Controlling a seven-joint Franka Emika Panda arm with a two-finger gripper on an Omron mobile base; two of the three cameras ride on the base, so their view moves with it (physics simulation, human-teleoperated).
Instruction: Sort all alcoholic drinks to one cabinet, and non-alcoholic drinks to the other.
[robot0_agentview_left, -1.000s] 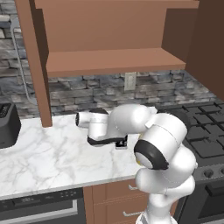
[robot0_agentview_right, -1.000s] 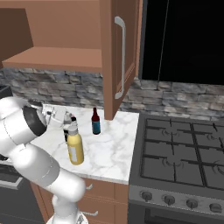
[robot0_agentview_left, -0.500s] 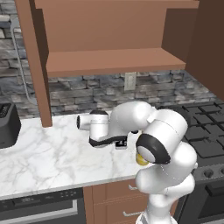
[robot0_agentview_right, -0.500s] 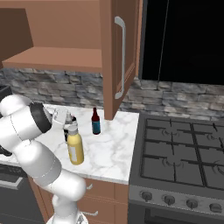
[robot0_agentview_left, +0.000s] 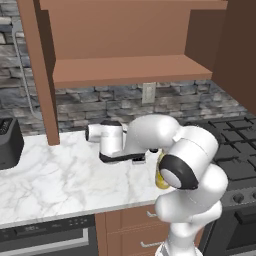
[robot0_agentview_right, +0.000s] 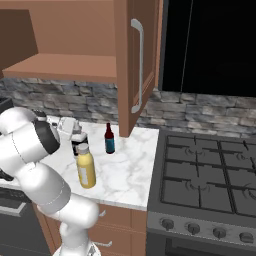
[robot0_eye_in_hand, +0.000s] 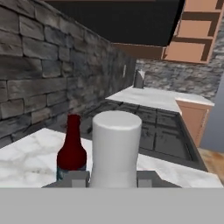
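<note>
In the hand view my gripper (robot0_eye_in_hand: 113, 178) holds the thick neck of the whitish bottle (robot0_eye_in_hand: 116, 144), one fingertip pressed against each side. The slim dark-brown bottle (robot0_eye_in_hand: 71, 153) with its red cap stands just to the left of it. From the right base view the whitish bottle's black label (robot0_agentview_right: 77, 145) shows under my gripper (robot0_agentview_right: 74, 133). The yellow juice bottle (robot0_agentview_right: 86, 169) stands in front of it, and the dark-brown bottle (robot0_agentview_right: 109, 139) is to its right. The yellow bottle (robot0_agentview_left: 160, 176) peeks out behind my arm's elbow. The pink bottle is out of view.
An open wall cabinet with a bare shelf (robot0_agentview_left: 130, 70) hangs over the marble counter (robot0_agentview_left: 55, 180). Its open door (robot0_agentview_right: 135, 65) juts out above the bottles. A gas stove (robot0_agentview_right: 210, 175) lies to the right and a dark toaster (robot0_agentview_left: 7, 142) at the far left.
The arm's elbow has swung a little, uncovering the yellow bottle in the left base view. The hand has begun lifting the whitish bottle, and the other bottles stand where they were.
</note>
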